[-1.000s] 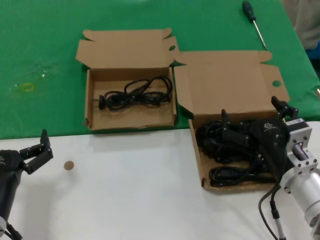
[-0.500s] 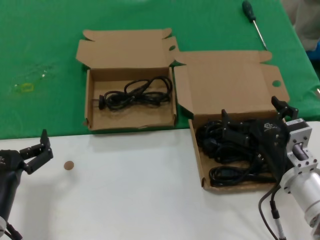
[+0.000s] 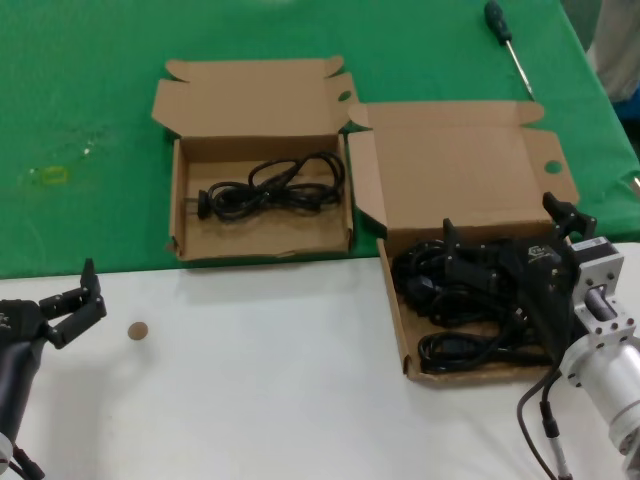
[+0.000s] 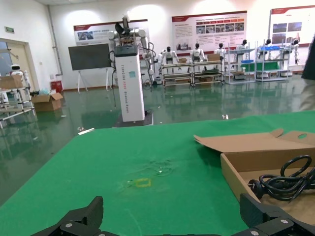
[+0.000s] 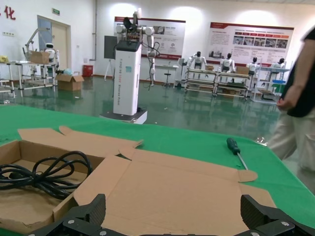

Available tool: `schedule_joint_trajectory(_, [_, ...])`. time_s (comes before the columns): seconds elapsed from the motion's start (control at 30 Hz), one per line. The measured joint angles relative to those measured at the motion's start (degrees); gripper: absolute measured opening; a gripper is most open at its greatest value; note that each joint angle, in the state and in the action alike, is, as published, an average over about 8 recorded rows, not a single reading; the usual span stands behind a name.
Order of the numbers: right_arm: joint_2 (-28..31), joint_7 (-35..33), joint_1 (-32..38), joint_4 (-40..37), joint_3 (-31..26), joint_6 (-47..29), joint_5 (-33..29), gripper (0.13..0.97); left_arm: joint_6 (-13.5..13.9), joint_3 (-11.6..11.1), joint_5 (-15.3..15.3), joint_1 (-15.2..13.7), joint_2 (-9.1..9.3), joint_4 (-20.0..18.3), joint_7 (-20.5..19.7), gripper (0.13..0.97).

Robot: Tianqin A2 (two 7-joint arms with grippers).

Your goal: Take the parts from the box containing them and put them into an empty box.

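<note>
- The right end effector [image 3: 495,262], fingers spread apart, hovers well above the wider box [image 3: 398,300], right over the parts [image 3: 440,285], likely poised to pick one.
- One cord [image 3: 270,188] already lies in the narrower box [image 3: 178,200], well off to its left.
- The left end effector [image 3: 75,305] hangs apart, idle, over the worktop [image 3: 260,380].
- Two boxes; the tangle's cord count is unclear.

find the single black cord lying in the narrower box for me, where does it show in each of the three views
Head view: the cord lies looped inside the narrower box, upper left of centre.
Left wrist view: the cord shows at the right edge, in the same box.
Right wrist view: the cord shows at the left edge, in that box.
Shared landmark: that box's open lid, behind the cord.
</note>
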Motion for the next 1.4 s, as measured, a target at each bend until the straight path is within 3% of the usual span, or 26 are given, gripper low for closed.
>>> schedule_joint_trajectory(1.4, [0.00,0.00,0.00,0.00,0.00,0.00,0.00,0.966,0.00,0.00,0.00,0.00,0.00,0.00,0.00,0.966])
